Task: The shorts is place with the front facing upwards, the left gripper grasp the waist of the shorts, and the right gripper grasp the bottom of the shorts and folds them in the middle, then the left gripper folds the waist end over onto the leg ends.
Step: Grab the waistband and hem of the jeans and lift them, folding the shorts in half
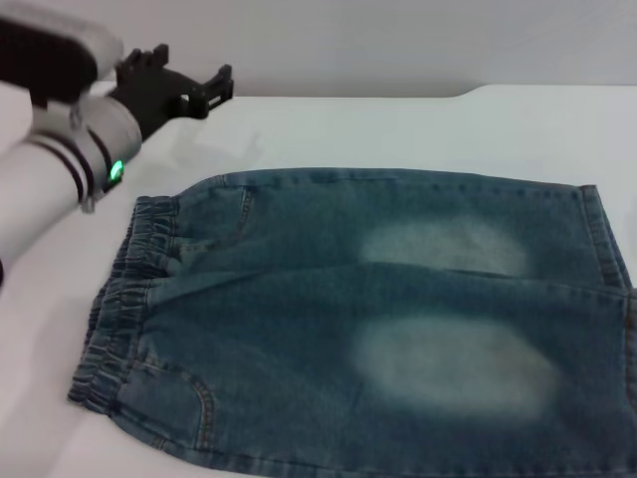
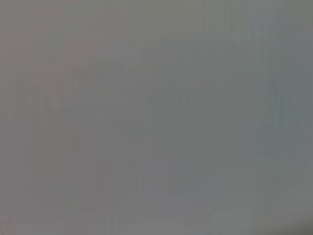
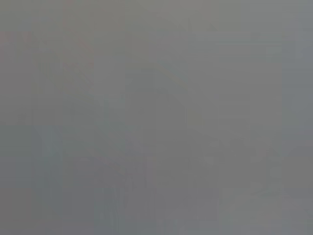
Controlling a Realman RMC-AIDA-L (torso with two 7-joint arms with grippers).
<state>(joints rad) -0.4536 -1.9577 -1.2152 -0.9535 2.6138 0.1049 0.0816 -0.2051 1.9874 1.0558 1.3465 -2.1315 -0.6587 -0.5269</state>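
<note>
Here faded denim shorts (image 1: 368, 319) lie flat, elastic waist (image 1: 114, 319) leftward.

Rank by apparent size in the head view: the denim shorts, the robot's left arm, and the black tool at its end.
1. Blue denim shorts.
2. White left arm, though nearness to the camera enlarges it.
3. Black left tool.
</note>
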